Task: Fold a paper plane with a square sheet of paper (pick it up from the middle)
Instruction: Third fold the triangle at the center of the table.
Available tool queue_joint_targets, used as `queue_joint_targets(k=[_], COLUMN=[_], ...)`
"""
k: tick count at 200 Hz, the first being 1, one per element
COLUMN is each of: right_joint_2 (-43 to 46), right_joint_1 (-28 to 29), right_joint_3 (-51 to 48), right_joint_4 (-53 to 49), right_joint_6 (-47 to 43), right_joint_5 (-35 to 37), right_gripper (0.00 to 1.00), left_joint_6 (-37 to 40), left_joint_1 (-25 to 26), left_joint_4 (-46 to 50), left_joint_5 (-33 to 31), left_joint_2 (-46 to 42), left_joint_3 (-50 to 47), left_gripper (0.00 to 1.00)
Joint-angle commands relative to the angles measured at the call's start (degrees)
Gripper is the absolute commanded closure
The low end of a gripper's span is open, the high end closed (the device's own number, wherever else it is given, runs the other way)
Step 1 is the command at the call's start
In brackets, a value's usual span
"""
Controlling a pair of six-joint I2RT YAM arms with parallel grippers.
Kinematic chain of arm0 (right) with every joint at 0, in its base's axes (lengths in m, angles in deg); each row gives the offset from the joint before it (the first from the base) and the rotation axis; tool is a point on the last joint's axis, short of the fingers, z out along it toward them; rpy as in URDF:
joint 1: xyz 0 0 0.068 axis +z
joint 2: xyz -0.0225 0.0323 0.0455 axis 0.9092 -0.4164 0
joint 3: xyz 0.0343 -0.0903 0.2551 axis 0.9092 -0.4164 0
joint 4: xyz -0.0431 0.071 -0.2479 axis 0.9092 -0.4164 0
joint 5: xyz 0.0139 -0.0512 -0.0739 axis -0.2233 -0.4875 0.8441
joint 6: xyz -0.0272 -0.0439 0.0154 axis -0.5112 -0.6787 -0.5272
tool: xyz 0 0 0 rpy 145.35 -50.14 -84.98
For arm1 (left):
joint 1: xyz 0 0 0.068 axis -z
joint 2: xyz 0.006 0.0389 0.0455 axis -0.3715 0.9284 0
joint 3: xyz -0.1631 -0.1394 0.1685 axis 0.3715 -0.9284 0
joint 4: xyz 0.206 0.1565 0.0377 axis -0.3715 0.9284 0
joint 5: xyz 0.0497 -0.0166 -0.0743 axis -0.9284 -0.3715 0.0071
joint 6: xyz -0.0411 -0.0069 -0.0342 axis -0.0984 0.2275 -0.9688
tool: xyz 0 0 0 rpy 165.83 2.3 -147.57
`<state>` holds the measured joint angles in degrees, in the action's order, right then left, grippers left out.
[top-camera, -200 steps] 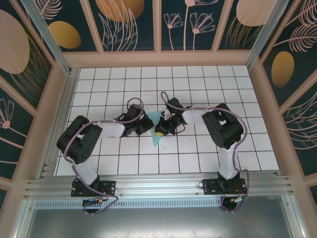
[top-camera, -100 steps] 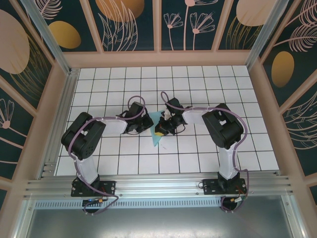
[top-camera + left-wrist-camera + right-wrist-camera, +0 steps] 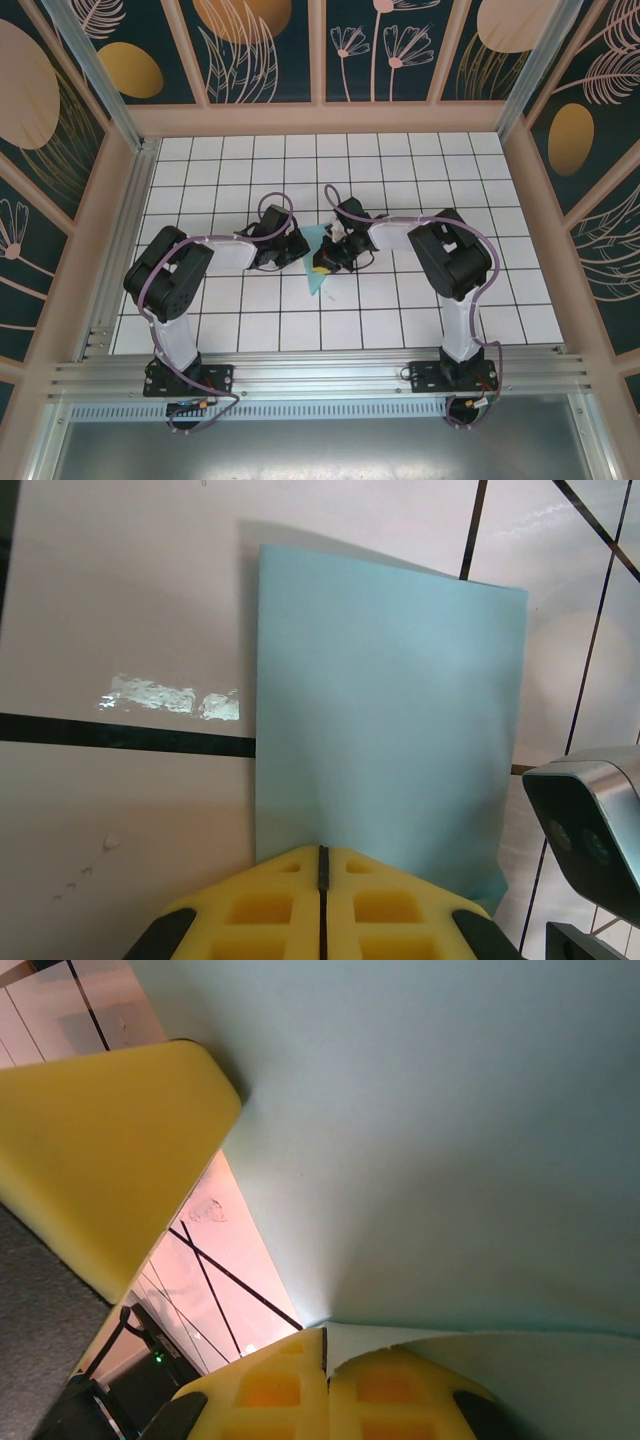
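Nearest us, a metal rail (image 3: 320, 372) is running along the counter's (image 3: 400, 315) front edge, and both arms (image 3: 165, 290) are standing bolted on it. They are bending inward over the white grid, and their dark links are hiding part of the counter's middle. Patterned walls (image 3: 265, 50) are closing in both flanks and the far side.

The left tool (image 3: 297, 250) and right tool (image 3: 326, 264) are meeting mid-counter, just beside each other. The paper (image 3: 316, 282) is lying between and under them, its lower end poking out toward the rail.

From the left wrist, the clenched pads (image 3: 260, 905) are sitting over the folded paper's near edge, with the paper lying flat beyond them. We cannot tell whether they are pinching it. The right arm's camera (image 3: 590, 825) is crowding in from the right.

From the right wrist, the tool is clenched on the paper, which is running up from between its pads. Further off, one left pad is touching the paper.
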<state>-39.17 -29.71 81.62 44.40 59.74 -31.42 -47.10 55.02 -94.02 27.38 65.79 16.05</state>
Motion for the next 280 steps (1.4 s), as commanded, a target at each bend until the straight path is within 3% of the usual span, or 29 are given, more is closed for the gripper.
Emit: queue_joint_targets(k=[1, 280], right_joint_2=[1.4, -1.1], right_joint_1=[-0.3, 0.0], right_joint_3=[0.4, -0.2], right_joint_4=[-4.6, -1.4], right_joint_6=[-2.3, -2.4], right_joint_5=[1.0, -1.7], right_gripper=[1.0, 0.97], left_joint_6=[1.4, 1.4], left_joint_1=[-0.2, -0.2], left_joint_4=[2.5, 0.9], left_joint_5=[0.5, 2.2], left_joint_2=[1.4, 1.5], left_joint_3=[-0.3, -1.2], left_gripper=[0.91, 0.91])
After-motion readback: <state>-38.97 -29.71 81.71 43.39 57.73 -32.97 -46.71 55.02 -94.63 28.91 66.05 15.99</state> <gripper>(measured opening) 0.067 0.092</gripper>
